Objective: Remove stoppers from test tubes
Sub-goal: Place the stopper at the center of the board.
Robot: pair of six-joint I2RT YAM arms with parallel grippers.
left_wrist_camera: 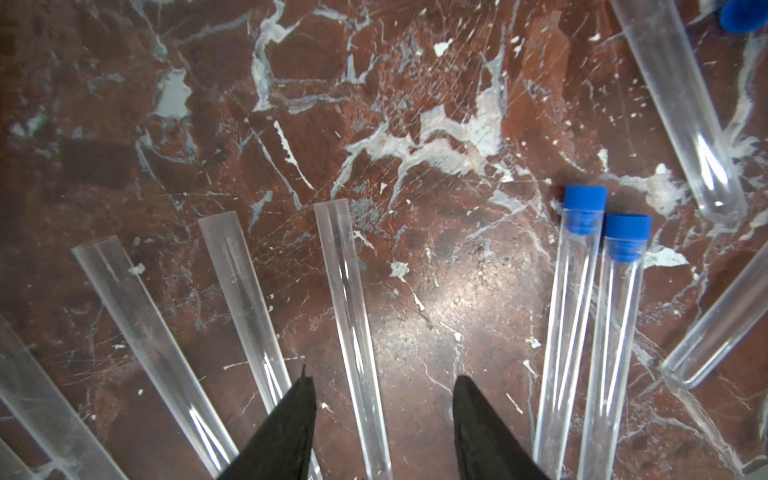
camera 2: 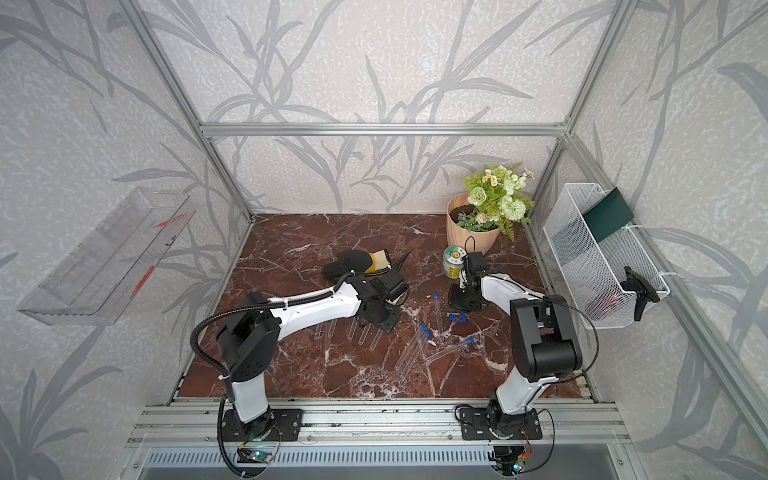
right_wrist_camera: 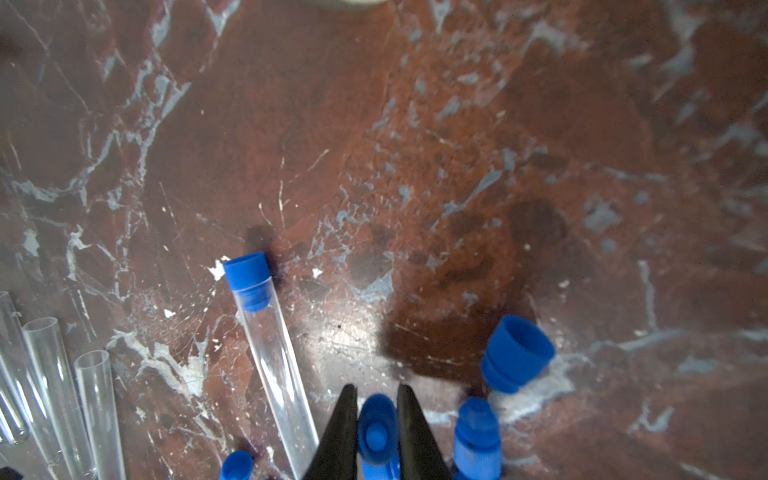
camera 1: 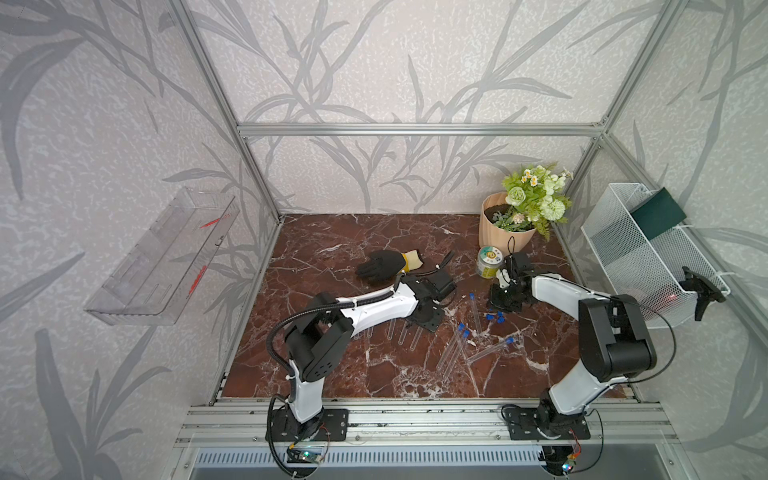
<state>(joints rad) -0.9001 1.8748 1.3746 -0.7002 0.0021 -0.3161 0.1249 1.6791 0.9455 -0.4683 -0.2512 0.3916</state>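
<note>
The left gripper is hovering low over the table with its fingers standing spread. One bare tube is lying on the table between them and seems to be touching neither, its open mouth pointing away from the wrist. It is lying in a fan of bare test tubes under the left arm. Their long axes are running roughly front to back, and in both top views the rounded ends are pointing toward the front edge.

The right gripper is pinching a blue stopper between nearly closed fingers, with loose stoppers lying just beside it.

Four more tubes are carrying stoppers:
- A single tube is lying front to back, cap toward the back wall.
- A side-by-side pair is slanting, caps toward the back right.
- The last tube is lying nearly crosswise, cap toward the right.
</note>
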